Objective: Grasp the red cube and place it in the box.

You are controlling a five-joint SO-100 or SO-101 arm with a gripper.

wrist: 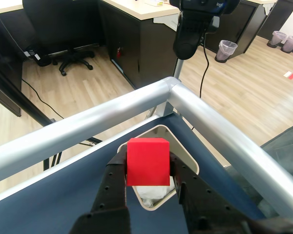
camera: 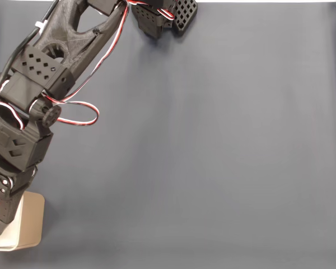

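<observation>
Pinched betw. two black fingers (wrist: 115, 187) of gripper (wrist: 147, 183): red cube (wrist: 147, 161), held just above beige box (wrist: 185, 157) w/ white interior, at tabletop (camera: 213, 157) corner by metal rails (wrist: 88, 126) in wrist view; near lower-left edge in fixed view.

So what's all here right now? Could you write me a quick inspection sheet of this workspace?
Surface: dark blue-grey table, bare.
Job's things: red cube held above the box; box sits at the table corner.
Clutter: nothing seen on the table.
Grippers: gripper shut on the red cube.
Cables: red-white-black wires looping off the arm.
Surroundings: metal rail, webcam, office chair, bins, wood floor.
</observation>
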